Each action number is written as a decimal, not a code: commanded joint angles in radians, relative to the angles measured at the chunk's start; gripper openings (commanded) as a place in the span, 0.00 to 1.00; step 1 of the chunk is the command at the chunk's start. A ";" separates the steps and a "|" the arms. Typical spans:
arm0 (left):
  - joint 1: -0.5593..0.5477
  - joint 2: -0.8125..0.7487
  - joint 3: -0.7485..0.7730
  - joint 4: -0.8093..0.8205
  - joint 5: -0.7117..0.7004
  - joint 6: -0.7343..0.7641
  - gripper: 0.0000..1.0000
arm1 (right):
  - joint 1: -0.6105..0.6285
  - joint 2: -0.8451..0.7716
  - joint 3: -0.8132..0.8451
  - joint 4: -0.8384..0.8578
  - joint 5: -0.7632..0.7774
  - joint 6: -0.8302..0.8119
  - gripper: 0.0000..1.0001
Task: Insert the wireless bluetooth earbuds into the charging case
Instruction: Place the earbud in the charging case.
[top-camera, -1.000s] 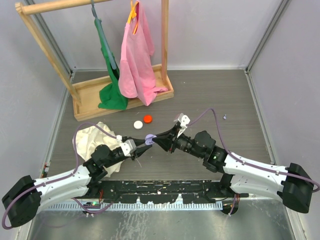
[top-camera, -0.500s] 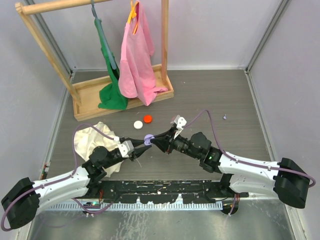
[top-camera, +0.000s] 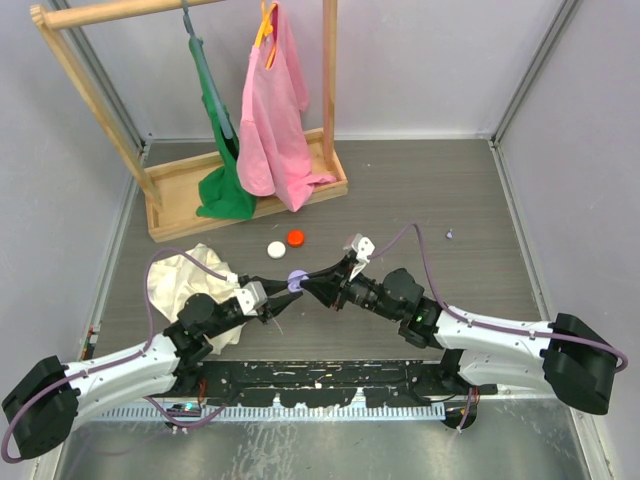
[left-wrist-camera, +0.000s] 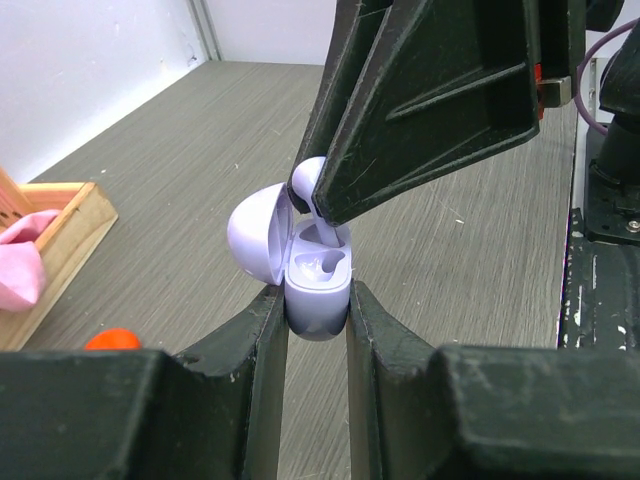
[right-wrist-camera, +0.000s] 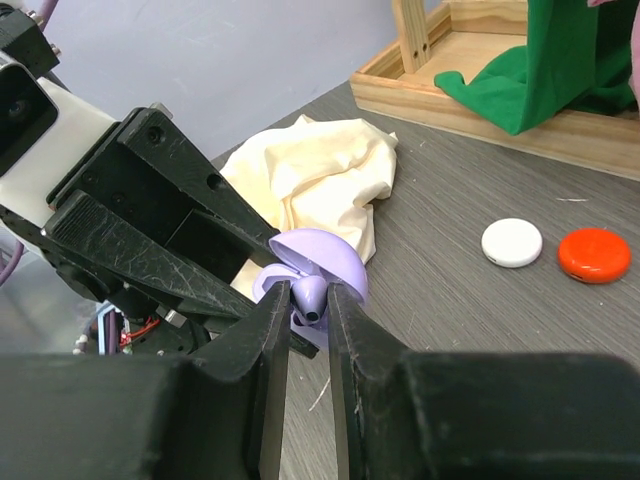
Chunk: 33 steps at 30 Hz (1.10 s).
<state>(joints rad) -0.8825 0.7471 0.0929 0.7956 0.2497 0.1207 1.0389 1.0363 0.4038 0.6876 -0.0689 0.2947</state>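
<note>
The lavender charging case (left-wrist-camera: 318, 290) hangs above the table with its lid (left-wrist-camera: 255, 235) swung open, and my left gripper (left-wrist-camera: 317, 302) is shut on its lower half. One pale lavender earbud (right-wrist-camera: 311, 292) is pinched in my right gripper (right-wrist-camera: 309, 297), which is shut on it. The earbud's tip (left-wrist-camera: 328, 236) sits at the case's open socket, right at its rim. In the top view the two grippers meet nose to nose at the case (top-camera: 296, 277), left gripper (top-camera: 286, 288) from the left, right gripper (top-camera: 306, 282) from the right. No other earbud shows.
A red-orange cap (top-camera: 295, 238) and a white round cap (top-camera: 276, 250) lie just beyond the grippers. A cream cloth (top-camera: 190, 275) lies at the left. A wooden rack (top-camera: 250, 195) with green and pink garments stands at the back left. A tiny object (top-camera: 450, 235) lies at the right.
The right arm has crept a little left and down, bringing the earbud closer into the case. The left arm has shifted slightly nearer. Both grips are unchanged.
</note>
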 joint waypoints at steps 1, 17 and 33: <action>-0.003 -0.018 0.004 0.084 -0.023 0.000 0.00 | 0.005 -0.028 -0.031 0.116 -0.010 0.031 0.19; -0.003 -0.023 0.003 0.085 -0.027 -0.001 0.00 | 0.005 -0.008 -0.069 0.172 -0.010 0.064 0.19; -0.003 -0.018 0.004 0.086 -0.001 0.000 0.00 | 0.005 -0.036 -0.058 0.089 0.062 0.029 0.43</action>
<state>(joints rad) -0.8837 0.7345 0.0830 0.7918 0.2462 0.1200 1.0397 1.0492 0.3241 0.8154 -0.0563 0.3508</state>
